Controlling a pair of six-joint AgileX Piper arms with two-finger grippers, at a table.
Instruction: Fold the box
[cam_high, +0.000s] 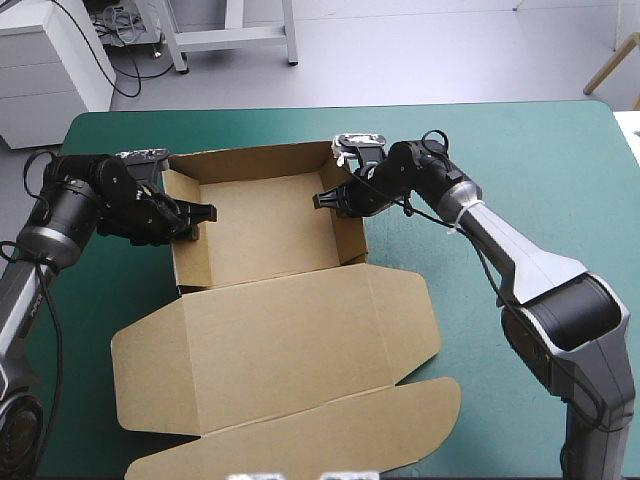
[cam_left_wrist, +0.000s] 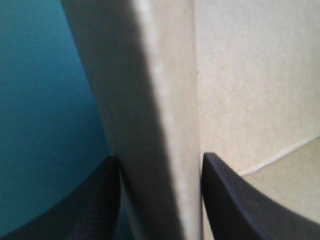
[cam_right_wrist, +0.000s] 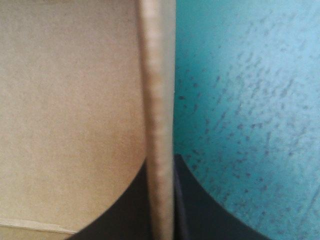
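Note:
The brown box (cam_high: 265, 225) stands as an open tray at the table's middle, walls up. Its lid (cam_high: 280, 350) lies flat toward the near edge. My left gripper (cam_high: 200, 215) straddles the tray's left wall, one black finger inside and one outside. In the left wrist view that thick wall (cam_left_wrist: 155, 125) fills the gap in the left gripper (cam_left_wrist: 160, 165), which is still closing on it. My right gripper (cam_high: 325, 200) sits on the right wall. In the right wrist view that wall's thin edge (cam_right_wrist: 157, 100) runs up from the right gripper (cam_right_wrist: 161, 170), pinched tight.
The lid's rounded front flap (cam_high: 330, 430) reaches almost to the near edge. Bare teal-green cover (cam_high: 520, 170) spreads to the right of the box and in a strip behind it.

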